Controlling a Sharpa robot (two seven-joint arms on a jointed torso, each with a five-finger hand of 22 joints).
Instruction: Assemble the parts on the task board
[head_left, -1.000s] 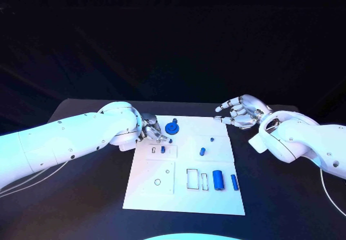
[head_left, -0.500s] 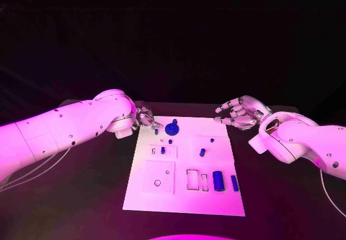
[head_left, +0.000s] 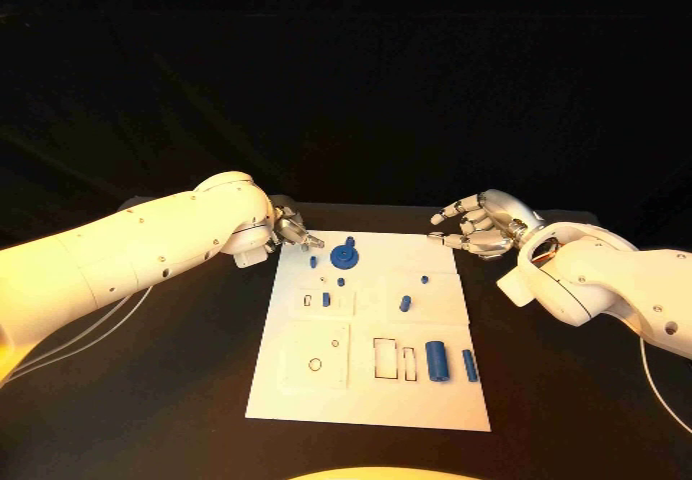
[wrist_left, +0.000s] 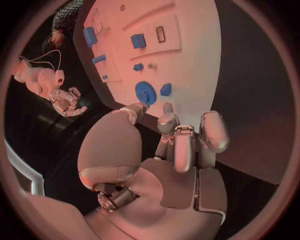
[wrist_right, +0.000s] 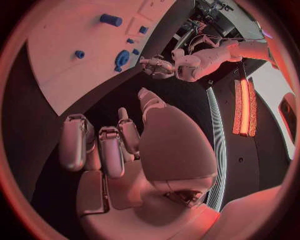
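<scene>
While poised empty, fingers apart, left robot hand (head_left: 293, 238) just beside small blue part (head_left: 313, 262) and blue wheel (head_left: 343, 257): risk of nudging either across task board (head_left: 433, 400); right robot hand (head_left: 476, 225) likewise empty, spread.

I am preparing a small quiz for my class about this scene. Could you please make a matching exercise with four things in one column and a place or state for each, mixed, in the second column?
Things:
1. left hand
2. right hand
3. blue round part
4. large blue cylinder

Places or states:
A. lies on the near part of the task board
B. at the board's far left corner
C. beyond the board's far right corner, fingers apart, holding nothing
D. on the far part of the board, near the left hand

Pairs: 1-B, 2-C, 3-D, 4-A
</scene>
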